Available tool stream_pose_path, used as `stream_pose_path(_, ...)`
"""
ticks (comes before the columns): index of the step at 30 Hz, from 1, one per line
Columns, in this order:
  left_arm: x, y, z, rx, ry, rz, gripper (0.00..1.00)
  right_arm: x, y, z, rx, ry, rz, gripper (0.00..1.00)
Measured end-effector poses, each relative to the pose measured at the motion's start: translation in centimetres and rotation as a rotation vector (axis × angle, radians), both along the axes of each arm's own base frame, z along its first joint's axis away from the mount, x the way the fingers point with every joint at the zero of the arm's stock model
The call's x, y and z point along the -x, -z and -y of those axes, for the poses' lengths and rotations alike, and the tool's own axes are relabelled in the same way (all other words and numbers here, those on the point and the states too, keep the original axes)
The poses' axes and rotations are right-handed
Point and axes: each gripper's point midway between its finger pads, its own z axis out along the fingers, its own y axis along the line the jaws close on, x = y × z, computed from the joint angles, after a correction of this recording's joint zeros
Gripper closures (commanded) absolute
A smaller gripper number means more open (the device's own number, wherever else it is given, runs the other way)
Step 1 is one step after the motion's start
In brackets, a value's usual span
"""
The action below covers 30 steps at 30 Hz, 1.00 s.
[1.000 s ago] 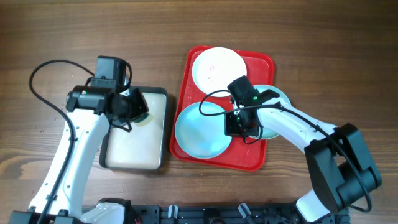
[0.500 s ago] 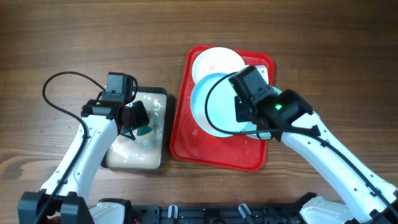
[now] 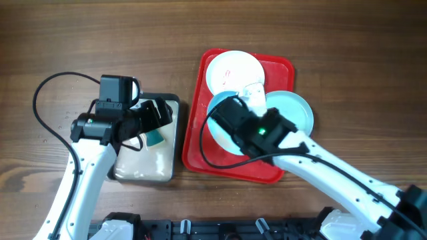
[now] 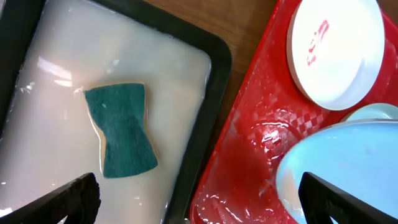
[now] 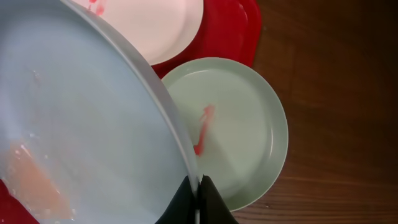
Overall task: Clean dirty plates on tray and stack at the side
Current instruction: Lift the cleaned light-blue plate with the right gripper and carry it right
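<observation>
Plates [image 4: 336,50], three in number, are all located at the red tray [image 3: 199,157], which serves as the reference for each position below. Left of the red tray, just beside its left rim, sits a black-rimmed cream tray [image 3: 143,167] holding cloudy liquid [image 4: 50,93]. A green sponge [image 4: 121,129] lies flat in it, on the side nearer the red tray. The left gripper [image 3: 159,113] hangs left of the red tray, above the sponge, with its fingers [image 4: 68,202] and jaws spread wide. At the red tray's far end, away from the arm bases, rests the white plate [image 3: 233,70], with a small red smear [image 4: 317,43] on its face. Over the red tray's middle, a pale blue plate [image 5: 81,124] is held tilted, with an orange-red smear [image 5: 37,180] on its face. In the overhead view it overlaps the white plate's near edge. The right gripper [image 5: 196,200] has its jaws pressed together on this plate's rim, pinching it. Whether the plate's lower edge touches the red tray cannot be determined. Across the red tray's right rim, a mint plate [image 3: 297,110] lies flat, partly over the tray and partly over the wooden table [image 3: 100,33], with a red streak [image 5: 204,127] on its face.
</observation>
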Motion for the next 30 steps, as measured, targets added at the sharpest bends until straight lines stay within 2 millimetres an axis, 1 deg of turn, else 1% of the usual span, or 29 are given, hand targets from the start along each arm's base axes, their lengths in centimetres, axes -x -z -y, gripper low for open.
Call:
stream_pose_path(2,0.1,0.0,0.0,0.003,0.002,-0.003,0.00,0.4,-0.3,-0.6,0.030,-0.033,0.025,0.96)
stream_pose_path(4,0.1,0.0,0.1,0.003,0.002,-0.004,0.00,0.7,-1.1,-1.3,0.078,-0.071,0.078,0.96)
stream_pose_path(10,0.1,0.0,0.1,0.003,0.002,-0.004,0.00,0.6,-3.4,-1.7,0.193,-0.114,0.227,0.96)
stream_pose_path(13,0.1,0.0,0.1,0.005,0.003,-0.004,0.00,0.9,-4.6,-2.4,0.238,-0.147,0.299,0.96)
stream_pose_path(17,0.1,0.0,0.1,0.005,0.003,-0.004,0.00,0.8,-5.5,-3.0,0.249,-0.155,0.362,0.96)
stream_pose_path(25,0.1,0.0,0.1,0.005,0.003,-0.004,0.00,-0.4,-7.5,-3.8,0.292,-0.172,0.467,0.96)
stream_pose_path(30,0.1,0.0,0.1,0.005,0.003,-0.004,0.00,0.1,-8.5,-4.9,0.329,-0.214,0.513,0.96)
